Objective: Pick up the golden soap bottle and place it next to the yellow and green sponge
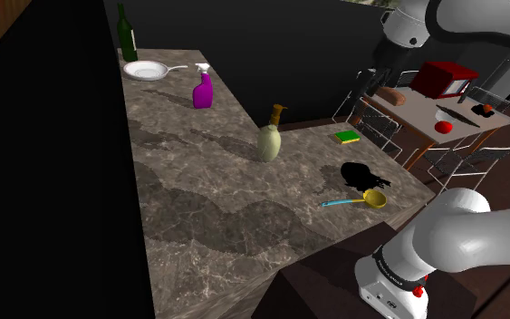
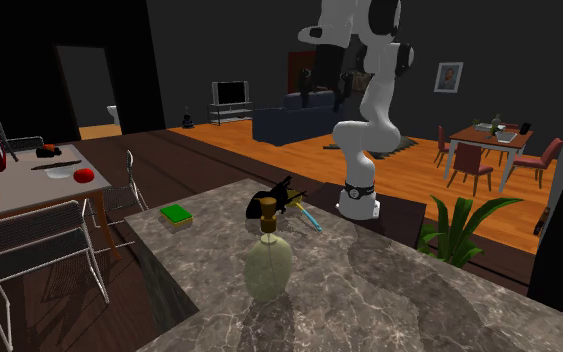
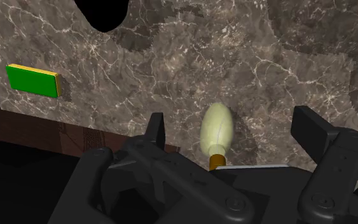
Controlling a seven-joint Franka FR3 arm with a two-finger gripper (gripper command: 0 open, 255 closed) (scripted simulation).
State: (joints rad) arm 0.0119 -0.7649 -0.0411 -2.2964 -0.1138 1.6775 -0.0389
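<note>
A grey-brown veined stone countertop (image 1: 207,208) is seen running across the shoulder view, with a black area along its left. A white jointed robot arm with dark joints (image 2: 369,100) is mounted on a stand at the counter's end and is raised high over the surface. A wooden dining table (image 1: 416,113) with wire chairs is placed beyond the counter, and a red box (image 1: 443,77) is set on it. A tall dark green glass bottle (image 1: 128,36) is stood upright at the counter's far corner, and a white round pan with a handle (image 1: 144,70) is laid just beside it. The soap bottle, drawn with a pale yellow-green rounded body and a golden pump top (image 1: 270,140) (image 2: 268,265), is stood upright near the middle of the counter, untouched. A magenta spray bottle with a white trigger (image 1: 203,91) is placed between the pan and the soap bottle. A black shapeless object (image 1: 363,174) is laid near the counter's stand end, and a yellow spoon with a blue handle (image 1: 357,200) is laid just beside it. The flat rectangular sponge, green on top with a yellow side (image 1: 347,137) (image 2: 177,215) (image 3: 34,81), is laid at the counter edge facing the dining table, apart from the soap bottle with bare stone between. In the wrist view the black 2-finger gripper (image 3: 233,121) is held wide, its 2 fingers (image 3: 157,127) are spread apart, and the soap bottle (image 3: 217,127) is seen from above between them, not touched by either.
</note>
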